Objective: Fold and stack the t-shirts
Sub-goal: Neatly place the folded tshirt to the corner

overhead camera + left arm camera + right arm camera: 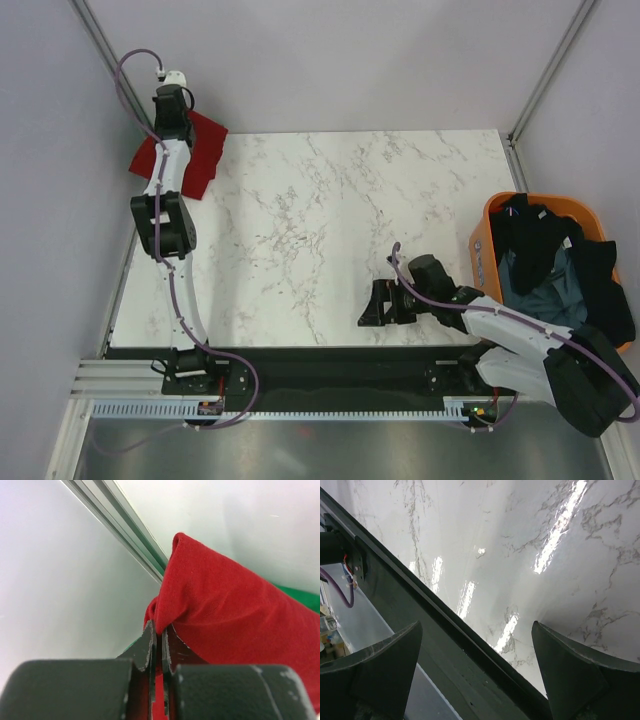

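The dark red t-shirt [198,152] lies folded at the table's far left corner, partly under my left arm. My left gripper [172,112] is over it, and in the left wrist view the gripper [160,628] is shut on a raised fold of the red t-shirt [230,615]. A strip of the bright green t-shirt [301,594] shows beneath the red one. Black garments [528,238] and a grey-blue garment [556,292] fill the basket at the right. My right gripper [381,303] is open and empty, low over the table's near edge [475,625].
The orange plastic basket [489,213] stands on the table's right edge. The white marble table [340,230] has a dark front rail [445,645]. Grey walls with metal posts [125,535] close in behind the left gripper.
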